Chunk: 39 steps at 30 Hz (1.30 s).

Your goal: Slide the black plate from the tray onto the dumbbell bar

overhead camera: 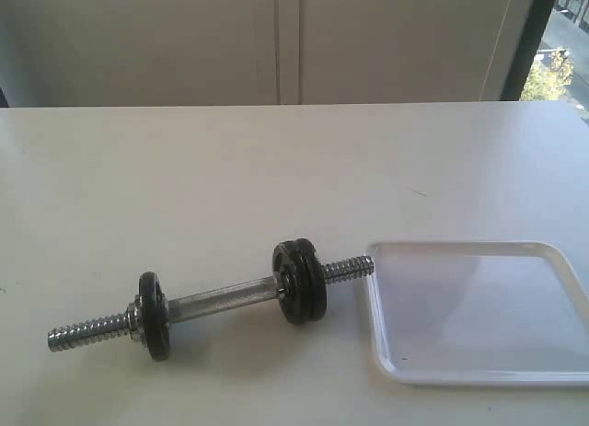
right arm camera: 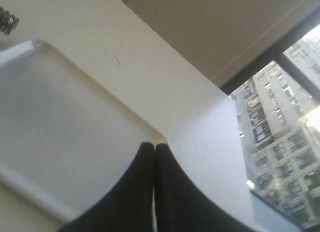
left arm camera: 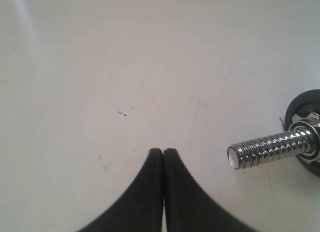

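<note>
dumbbell bar (overhead camera: pixel 225 302) lies on the desk (overhead camera: pixel 184 187), one threaded end just beside the tray (overhead camera: pixel 479 382). black plate (overhead camera: pixel 316 286) sits on the bar at that end, against a second disc (overhead camera: pixel 287 277). left jaws closed, holding nothing, over bare desk near the other threaded end. right jaws closed, holding nothing, over a tray corner.

The dumbbell bar (overhead camera: pixel 221 302) is laid on the table (overhead camera: pixel 230 168), left of the tray (overhead camera: pixel 374 327), its right tip just beside the tray's far-left corner. One weight disc (overhead camera: pixel 154 316) is carried near its left end, a pair of discs (overhead camera: pixel 300 281) near its right.
</note>
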Each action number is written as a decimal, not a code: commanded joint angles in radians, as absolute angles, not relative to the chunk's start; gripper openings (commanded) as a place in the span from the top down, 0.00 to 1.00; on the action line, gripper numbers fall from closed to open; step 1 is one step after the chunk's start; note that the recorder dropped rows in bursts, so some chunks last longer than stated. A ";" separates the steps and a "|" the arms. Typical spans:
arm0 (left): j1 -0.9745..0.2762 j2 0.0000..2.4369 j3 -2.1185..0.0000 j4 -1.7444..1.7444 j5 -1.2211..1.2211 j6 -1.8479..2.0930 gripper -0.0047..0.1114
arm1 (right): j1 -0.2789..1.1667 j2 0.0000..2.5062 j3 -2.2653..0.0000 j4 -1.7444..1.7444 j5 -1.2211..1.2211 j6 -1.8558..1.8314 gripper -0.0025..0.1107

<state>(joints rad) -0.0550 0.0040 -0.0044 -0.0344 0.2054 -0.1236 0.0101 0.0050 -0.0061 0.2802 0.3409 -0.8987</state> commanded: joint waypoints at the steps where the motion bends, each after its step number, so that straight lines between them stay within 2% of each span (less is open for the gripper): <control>1: -0.053 0.000 0.000 -0.037 0.204 -0.131 0.96 | 0.011 0.000 0.000 0.310 0.335 -0.479 0.98; 4: -0.053 0.000 0.000 -0.037 0.204 -0.131 0.96 | 0.011 0.000 0.000 0.321 0.340 -0.102 0.98; 7: -0.053 0.000 0.000 -0.037 0.204 -0.131 0.96 | 0.011 0.000 0.000 0.321 0.340 0.048 0.98; 28: -0.053 0.000 0.000 -0.037 0.204 -0.131 0.96 | 0.011 0.000 0.000 0.307 0.342 0.076 0.98; 34: -0.053 0.000 0.000 -0.037 0.204 -0.131 0.96 | 0.011 0.000 0.000 -0.060 0.340 0.076 0.98; 39: -0.053 0.000 0.000 -0.037 0.204 -0.131 0.96 | 0.011 0.000 0.000 -0.098 0.338 0.076 0.98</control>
